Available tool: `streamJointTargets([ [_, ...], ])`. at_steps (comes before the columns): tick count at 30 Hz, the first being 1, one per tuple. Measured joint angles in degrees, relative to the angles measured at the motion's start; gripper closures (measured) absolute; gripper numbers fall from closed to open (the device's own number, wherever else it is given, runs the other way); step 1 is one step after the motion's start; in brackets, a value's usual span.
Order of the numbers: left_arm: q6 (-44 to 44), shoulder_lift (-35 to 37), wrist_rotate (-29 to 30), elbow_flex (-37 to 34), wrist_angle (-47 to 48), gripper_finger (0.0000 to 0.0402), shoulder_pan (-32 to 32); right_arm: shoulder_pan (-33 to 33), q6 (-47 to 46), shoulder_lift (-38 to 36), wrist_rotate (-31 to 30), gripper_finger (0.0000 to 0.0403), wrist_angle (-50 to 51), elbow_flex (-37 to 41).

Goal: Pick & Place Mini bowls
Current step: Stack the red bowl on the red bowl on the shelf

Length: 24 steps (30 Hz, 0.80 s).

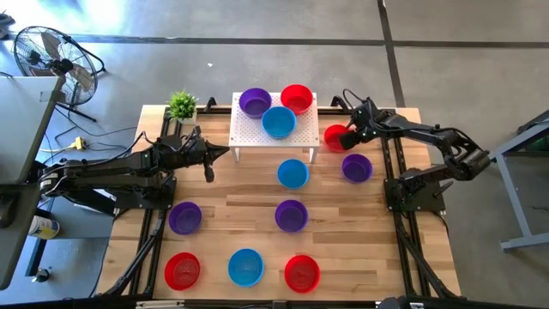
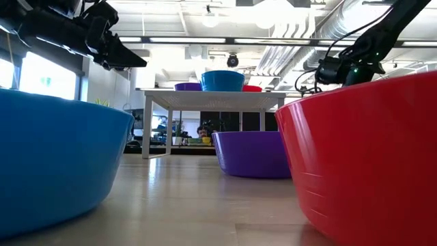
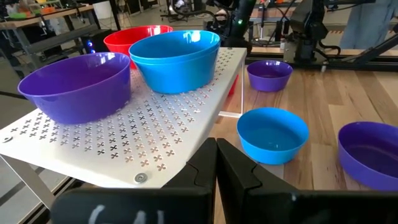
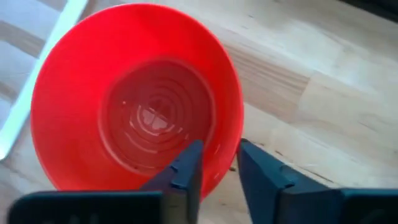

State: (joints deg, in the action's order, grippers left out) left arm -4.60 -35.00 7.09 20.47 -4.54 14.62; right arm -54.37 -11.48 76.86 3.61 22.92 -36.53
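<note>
Red mini bowl point(image 4: 137, 99), on bare wood just beside the white stand's point(image 1: 249, 133) right leg: right gripper point(image 4: 217, 168) straddles its near rim, one finger inside, one outside, closing on the wall. Open wood lies rightward. Farther off, left gripper point(image 3: 216, 165) is shut, empty, beside the stand.

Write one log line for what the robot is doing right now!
right pincer: astride red bowl rim beside white stand | left pincer: shut, empty, waiting by stand
</note>
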Motion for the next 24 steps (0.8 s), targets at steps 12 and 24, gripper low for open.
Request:
streamJointTargets([
  [12,0.00,0.01,0.00,0.02,0.00,0.0399,-0.01,0.00,-0.05,-0.33,-0.03,0.0399,0.10,-1.20],
  [24,0.00,0.01,0.00,0.02,0.05,0.0399,0.01,0.00,-4.42,-10.06,-4.81,0.0402,12.39,-10.05],
])
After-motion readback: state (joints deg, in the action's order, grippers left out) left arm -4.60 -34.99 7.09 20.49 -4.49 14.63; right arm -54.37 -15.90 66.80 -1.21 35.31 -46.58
